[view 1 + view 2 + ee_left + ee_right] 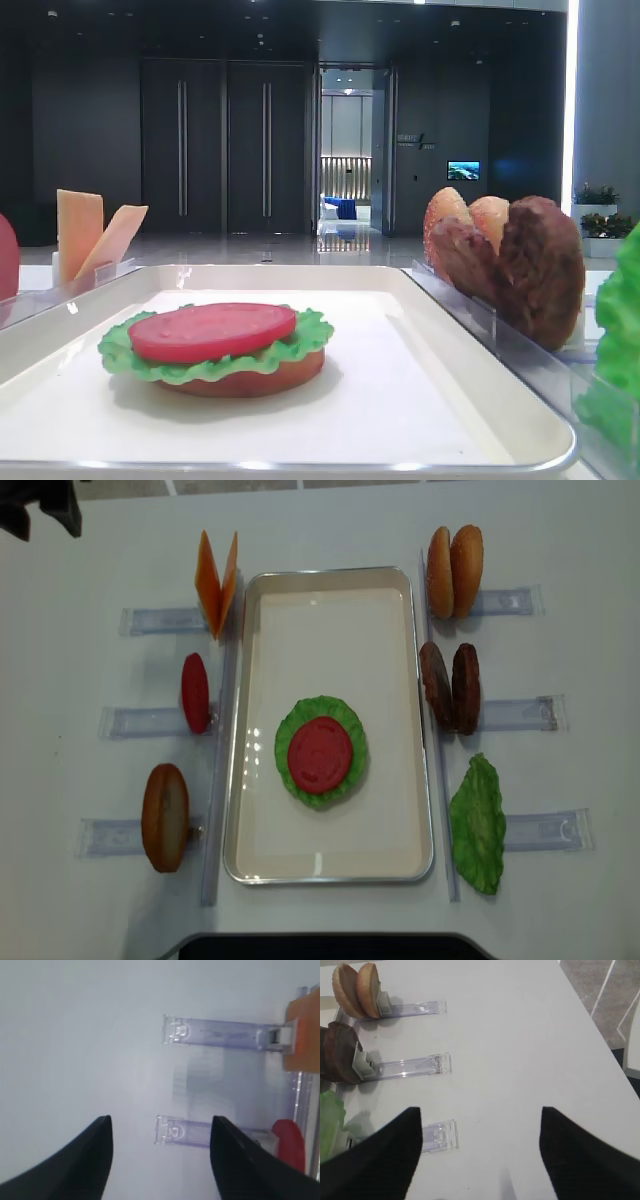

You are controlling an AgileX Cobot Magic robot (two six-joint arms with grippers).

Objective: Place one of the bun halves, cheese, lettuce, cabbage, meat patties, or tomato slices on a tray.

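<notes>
**A:** Left tool (pixel 160 1160) is hanging over bare counter (pixel 75 1035) with its jaws spread wide and nothing between them. Ahead of it and to its right, the cheese (pixel 304 1035) is standing in its clear rack (pixel 220 1037), and nearer in, a tomato slice (pixel 289 1142) is peeking in at the edge.

**B:** So where's the work sitting?

**A:** On the tray (pixel 260 730), in the middle of the counter, well off from both tools. A bun half (pixel 240 377) is lying flat there, lettuce (pixel 215 360) on top, another tomato slice (pixel 320 754) capping it.

**B:** And the risk on that side?

**A:** I'd say the racks. Everything's standing on edge, so if the left tool is coming in skewed, it's likely nudging a slice flat or shoving the rack along instead of pinching it.

**B:** Over to the right?

**A:** Right tool (pixel 480 1155) is also gaping, holding nothing, hovering above bare counter. Off to its left, the bun halves (pixel 357 987) are furthest ahead, the meat patties (pixel 340 1052) closer, and a green leaf (pixel 330 1125) is nearest.

**B:** Trouble there?

**A:** The patties are standing pressed together; a careless grab could be dragging both out. And anything dropped off-centre risks tipping that stack, or sliding the smooth tomato off.
</notes>
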